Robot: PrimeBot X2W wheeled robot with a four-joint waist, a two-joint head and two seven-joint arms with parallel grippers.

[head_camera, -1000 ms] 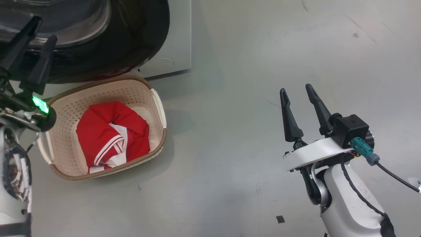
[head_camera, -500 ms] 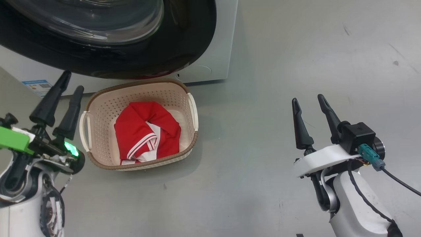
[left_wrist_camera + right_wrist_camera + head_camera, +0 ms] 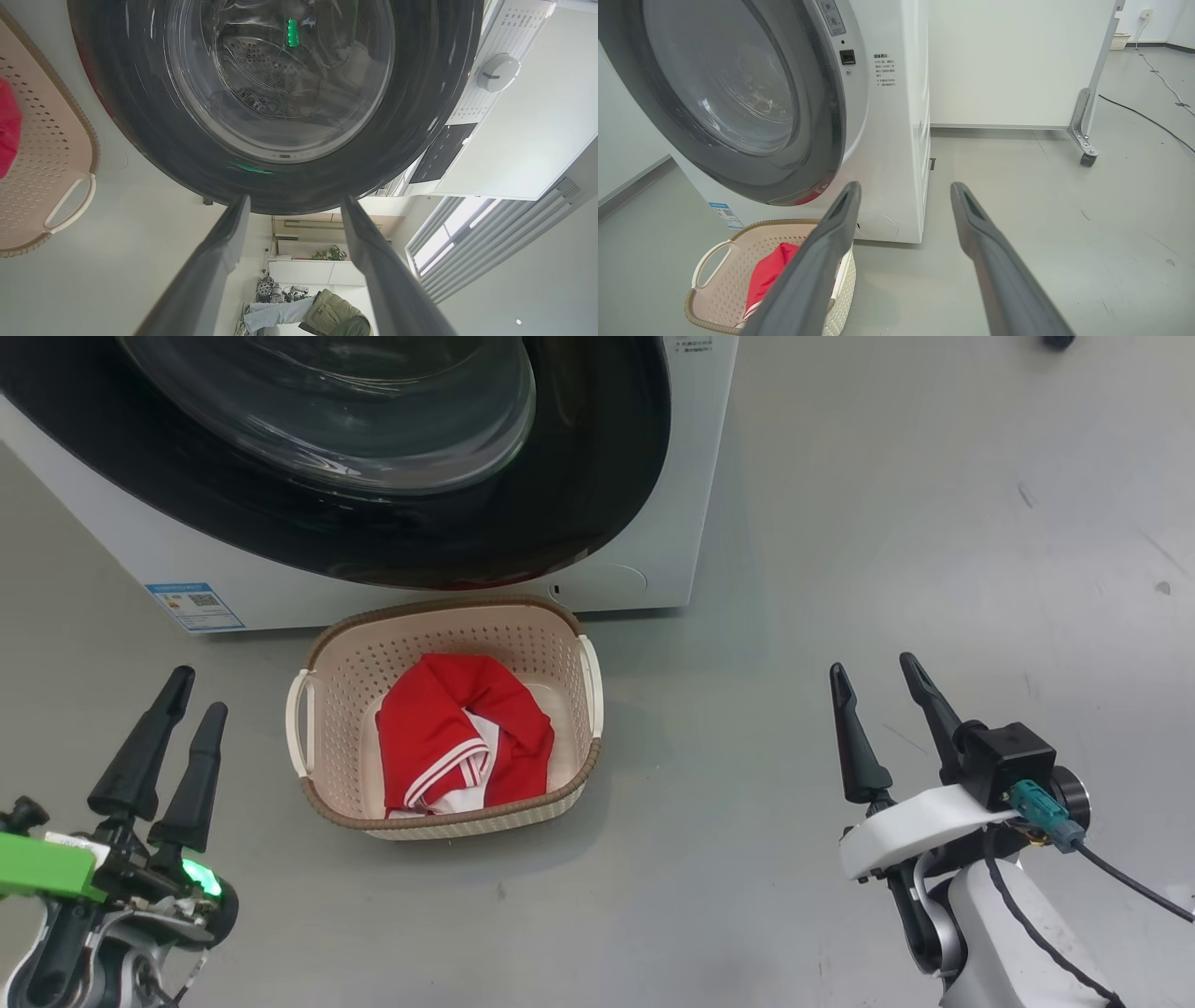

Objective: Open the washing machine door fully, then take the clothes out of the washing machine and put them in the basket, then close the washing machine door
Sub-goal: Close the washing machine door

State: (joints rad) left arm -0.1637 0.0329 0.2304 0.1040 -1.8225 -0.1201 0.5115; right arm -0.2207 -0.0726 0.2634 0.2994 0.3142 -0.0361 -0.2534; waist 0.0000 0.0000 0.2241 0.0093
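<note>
L hand [image 3: 199, 691] back (open), clothes [image 3: 462, 733] in basket [image 3: 347, 709]

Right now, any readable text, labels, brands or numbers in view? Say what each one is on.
Nothing is legible enough to quote.
Lower front of the washing machine: blue label, print too small to read.
Beside the washing machine door: black printed block, Chinese-looking characters, too blurred.
Around the dial: control panel print, too small.
</note>
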